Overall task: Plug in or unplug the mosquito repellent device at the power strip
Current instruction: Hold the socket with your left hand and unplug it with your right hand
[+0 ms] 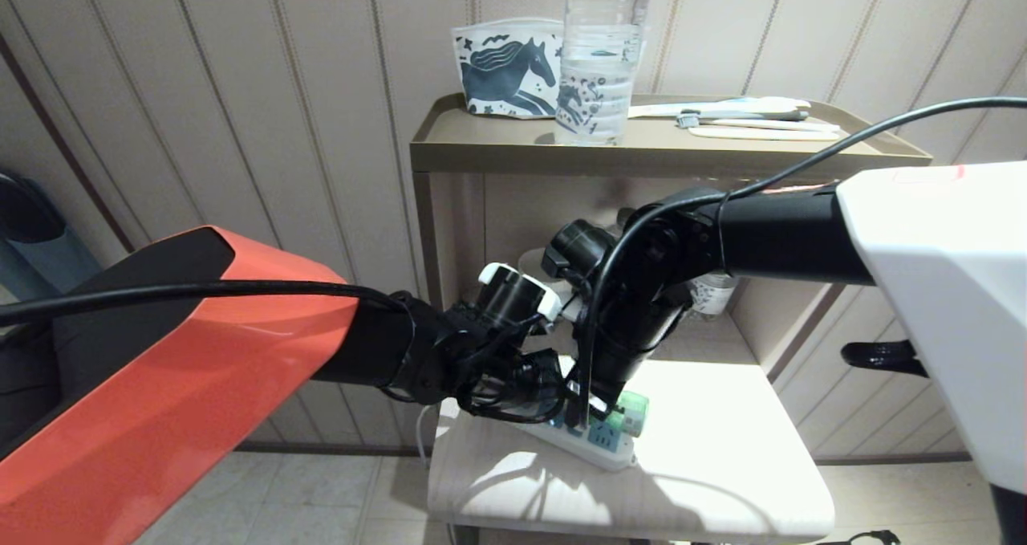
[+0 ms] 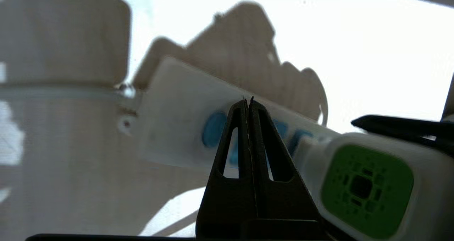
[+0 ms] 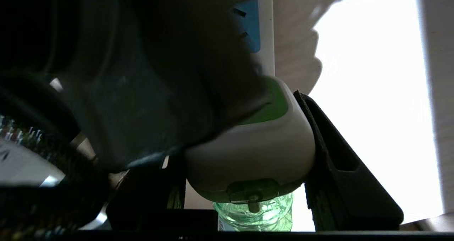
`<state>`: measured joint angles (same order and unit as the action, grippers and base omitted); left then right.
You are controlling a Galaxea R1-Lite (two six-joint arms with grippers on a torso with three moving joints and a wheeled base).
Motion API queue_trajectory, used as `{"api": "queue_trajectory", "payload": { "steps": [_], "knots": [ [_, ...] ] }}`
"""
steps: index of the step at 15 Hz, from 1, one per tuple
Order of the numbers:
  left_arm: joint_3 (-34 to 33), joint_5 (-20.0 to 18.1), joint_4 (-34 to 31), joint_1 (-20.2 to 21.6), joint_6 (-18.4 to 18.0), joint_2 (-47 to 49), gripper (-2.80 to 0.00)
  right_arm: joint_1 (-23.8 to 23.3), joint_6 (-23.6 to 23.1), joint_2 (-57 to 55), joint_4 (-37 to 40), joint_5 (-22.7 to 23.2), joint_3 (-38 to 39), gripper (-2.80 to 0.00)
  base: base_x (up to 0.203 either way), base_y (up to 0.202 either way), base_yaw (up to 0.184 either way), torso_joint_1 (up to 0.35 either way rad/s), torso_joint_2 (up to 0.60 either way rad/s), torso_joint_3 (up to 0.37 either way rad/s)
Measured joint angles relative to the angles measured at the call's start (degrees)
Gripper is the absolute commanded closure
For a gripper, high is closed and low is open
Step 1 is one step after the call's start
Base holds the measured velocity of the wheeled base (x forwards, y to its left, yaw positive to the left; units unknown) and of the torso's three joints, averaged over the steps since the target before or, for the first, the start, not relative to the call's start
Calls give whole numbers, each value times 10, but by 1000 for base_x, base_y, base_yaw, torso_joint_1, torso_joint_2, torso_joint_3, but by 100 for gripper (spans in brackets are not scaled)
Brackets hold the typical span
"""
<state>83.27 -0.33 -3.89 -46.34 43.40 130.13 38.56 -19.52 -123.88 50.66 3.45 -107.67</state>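
Observation:
The power strip (image 1: 598, 447) lies on the low pale shelf (image 1: 722, 465), white with pale blue sockets (image 3: 252, 31). The mosquito repellent device (image 1: 630, 412) sits over the strip's near end socket. Its white head (image 3: 255, 152) is gripped between the fingers (image 3: 333, 155) of my right gripper (image 3: 248, 134), with the green bottle (image 3: 255, 212) showing beyond the head. My left gripper (image 2: 248, 100) is shut and empty. Its tips are down at the strip (image 2: 177, 127) by the round blue button (image 2: 214, 130), just beside the device's green face (image 2: 369, 187). Whether the pins are seated is hidden.
The upper shelf (image 1: 481, 156) carries a clear water bottle (image 1: 598, 55), a horse-print pouch (image 1: 505, 67) and toothbrushes (image 1: 746, 115). Another bottle (image 1: 710, 292) stands at the back of the low shelf. Both arms crowd the shelf opening. The panelled wall is close behind.

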Motion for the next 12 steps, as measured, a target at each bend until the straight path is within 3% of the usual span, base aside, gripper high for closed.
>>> {"api": "queue_trajectory", "payload": {
  "steps": [12],
  "knots": [
    [10, 19, -8, 5, -2, 18, 0, -2, 1, 27, -26, 0, 35, 0, 0, 0, 0, 0, 0, 0]
  ]
}}
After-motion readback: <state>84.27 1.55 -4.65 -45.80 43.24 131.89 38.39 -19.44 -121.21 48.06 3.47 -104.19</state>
